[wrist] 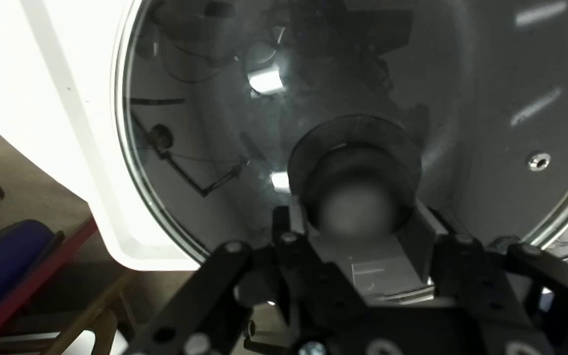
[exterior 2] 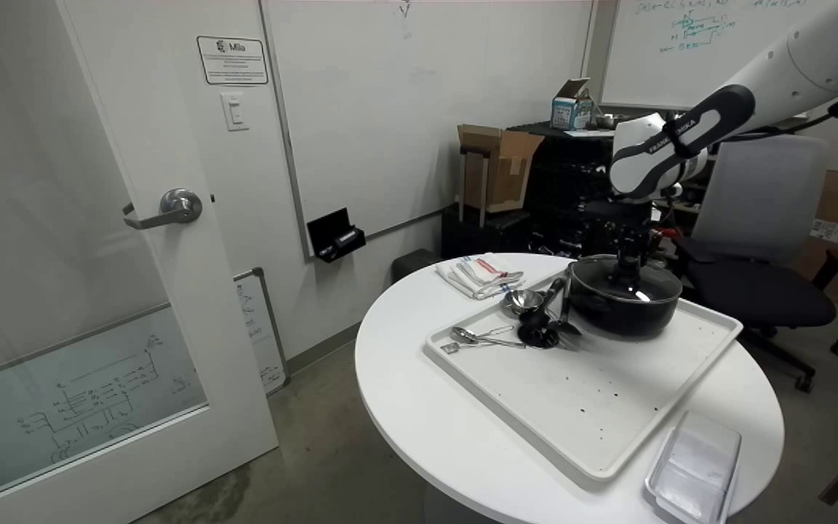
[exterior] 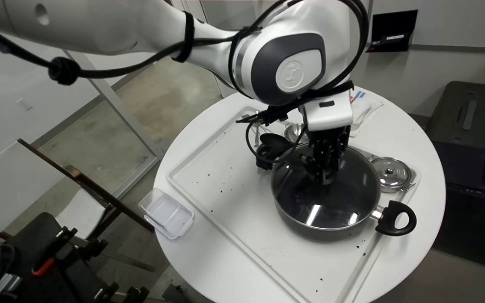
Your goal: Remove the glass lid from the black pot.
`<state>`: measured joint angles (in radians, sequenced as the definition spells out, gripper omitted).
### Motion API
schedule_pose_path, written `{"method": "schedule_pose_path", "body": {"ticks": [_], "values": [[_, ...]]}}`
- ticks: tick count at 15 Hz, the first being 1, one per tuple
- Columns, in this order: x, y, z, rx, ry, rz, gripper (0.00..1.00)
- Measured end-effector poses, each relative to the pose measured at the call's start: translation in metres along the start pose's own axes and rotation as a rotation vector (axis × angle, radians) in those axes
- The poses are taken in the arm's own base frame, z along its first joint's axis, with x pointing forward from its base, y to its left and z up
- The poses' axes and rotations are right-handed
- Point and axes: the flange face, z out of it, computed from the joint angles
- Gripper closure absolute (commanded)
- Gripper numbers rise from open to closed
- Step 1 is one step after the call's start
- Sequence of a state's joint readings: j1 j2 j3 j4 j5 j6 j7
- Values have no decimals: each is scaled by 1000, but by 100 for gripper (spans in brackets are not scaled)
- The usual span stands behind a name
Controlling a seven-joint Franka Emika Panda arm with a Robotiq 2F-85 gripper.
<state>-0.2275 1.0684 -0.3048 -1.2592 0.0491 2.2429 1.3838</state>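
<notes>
Though laden, table [exterior 2: 404,397] near whiteboard [exterior 2: 382,124].

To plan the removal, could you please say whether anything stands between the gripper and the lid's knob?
Nothing visible: in the wrist view, the gripper straddles the black knob of the glass lid; contact is unclear.

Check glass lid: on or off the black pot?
On: in both exterior views the glass lid sits rim-to-rim across the black pot.
</notes>
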Motion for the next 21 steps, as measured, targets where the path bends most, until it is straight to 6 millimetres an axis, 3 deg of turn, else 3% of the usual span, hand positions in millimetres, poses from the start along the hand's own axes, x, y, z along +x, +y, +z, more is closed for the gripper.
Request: {"method": "schedule_pose_path", "body": {"ticks": [9,21], "values": [[-2,10,1,57,6,-21,76],[-20,38,-9,142,3,-159,76]]}}
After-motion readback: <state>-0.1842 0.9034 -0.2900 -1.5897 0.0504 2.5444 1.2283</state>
